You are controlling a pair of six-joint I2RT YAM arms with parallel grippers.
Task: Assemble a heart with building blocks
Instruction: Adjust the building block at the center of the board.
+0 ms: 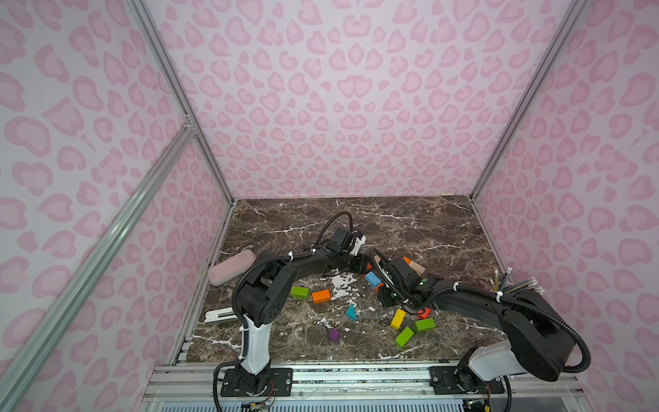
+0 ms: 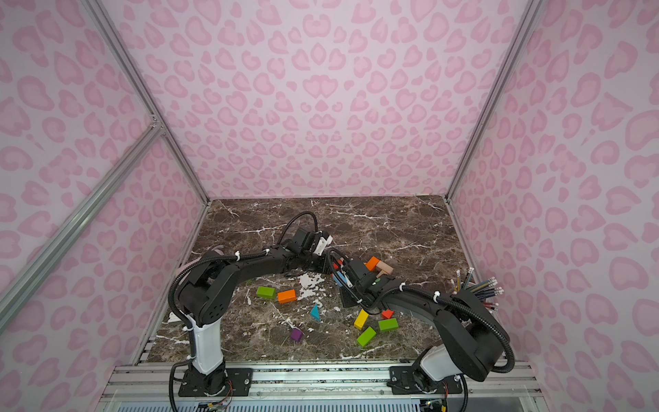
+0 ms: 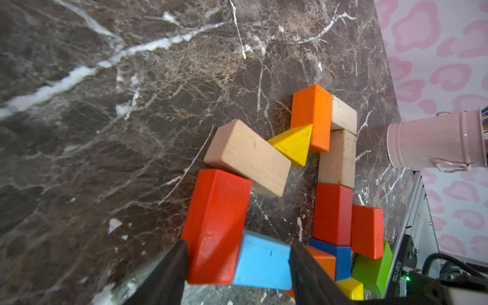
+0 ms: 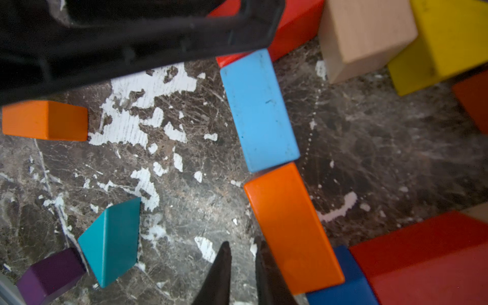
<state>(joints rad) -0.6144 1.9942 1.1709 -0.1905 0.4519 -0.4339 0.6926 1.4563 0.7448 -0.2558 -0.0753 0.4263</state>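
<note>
Building blocks form a partial outline on the marble: a red brick, a plain wood brick, a yellow wedge, a light blue brick and an orange brick laid end to end. My left gripper is open, its fingers either side of the red brick's near end and the light blue brick. My right gripper is shut and empty, one finger against the orange brick's long side. In both top views the arms hide most of the outline.
Loose blocks lie nearer the front: a green brick, an orange brick, a teal wedge, a purple cube, a yellow brick. A pink pouch lies at the left wall and a pink cup of pencils at the right wall.
</note>
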